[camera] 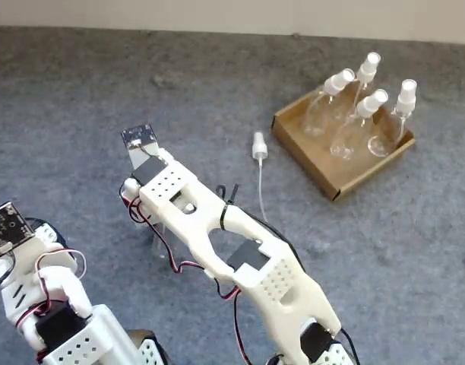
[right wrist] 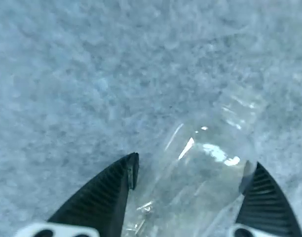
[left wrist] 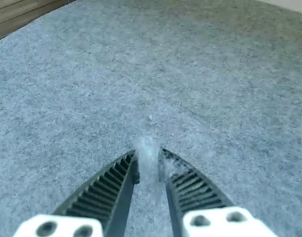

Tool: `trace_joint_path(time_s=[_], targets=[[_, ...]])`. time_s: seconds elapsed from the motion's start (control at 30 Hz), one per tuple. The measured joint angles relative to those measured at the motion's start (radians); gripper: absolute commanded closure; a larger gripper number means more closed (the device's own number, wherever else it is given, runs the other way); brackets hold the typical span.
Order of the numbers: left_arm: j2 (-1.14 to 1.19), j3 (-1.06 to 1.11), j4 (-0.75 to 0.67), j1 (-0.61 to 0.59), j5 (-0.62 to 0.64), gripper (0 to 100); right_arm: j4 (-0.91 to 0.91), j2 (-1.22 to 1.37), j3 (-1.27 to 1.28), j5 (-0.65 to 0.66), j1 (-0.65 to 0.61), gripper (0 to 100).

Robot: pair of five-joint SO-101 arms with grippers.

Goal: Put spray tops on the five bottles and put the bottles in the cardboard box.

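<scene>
My right gripper (right wrist: 190, 170) is open wide, and the clear bottle (right wrist: 210, 143) lies between its two fingers (right wrist: 116, 190) with its bare threaded neck pointing away from me. It has no spray top on it. On one side I see a small gap between finger and bottle. On the other side I cannot tell if they touch.

Taking the high view as a clock face, my right arm (camera: 217, 228) comes in from 5 o'clock and its wrist is at about 9 o'clock from the centre. The loose spray top (camera: 259, 144) lies on the grey carpet (camera: 80, 99) at 1 o'clock, apart from my arm, with its thin tube toward 6 o'clock. The cardboard box (camera: 312, 171) is at 2 o'clock, well apart from the bottle. In it are four bottles with tops (camera: 352, 125).

My left arm (camera: 42, 296) is at 8 o'clock. The left gripper (left wrist: 148, 158) holds nothing, its fingers are nearly together with only a narrow gap, above the carpet.

From 10 to 12 o'clock the carpet is open. At 12 o'clock it ends at a pale strip (camera: 217, 15). The left wrist view shows a brown wooden edge (left wrist: 22, 15) beside the carpet.
</scene>
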Motion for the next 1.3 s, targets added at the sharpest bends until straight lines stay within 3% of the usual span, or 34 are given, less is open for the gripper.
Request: trace_joint_path(time_s=[0.23,0.47,0.67,0.83,0.97,1.3], targets=[[0.000,0.000,0.000,0.000,0.000,98,0.074,0.000,0.000,0.005,0.005,84.0],[0.000,0.011,-0.005,0.000,0.000,98,0.109,0.000,0.000,0.232,0.072,98.1],[0.000,0.051,-0.048,0.005,0.000,98,0.206,0.000,-0.060,0.365,0.126,98.5],[0.000,0.052,-0.054,0.005,0.000,98,0.410,0.000,-0.281,0.451,0.166,98.5],[0.000,0.052,-0.054,0.005,0.000,98,0.436,-0.005,-0.437,0.480,0.209,98.5],[0.000,0.052,-0.054,0.005,0.000,98,0.439,-0.371,-0.261,0.485,0.233,98.5]])
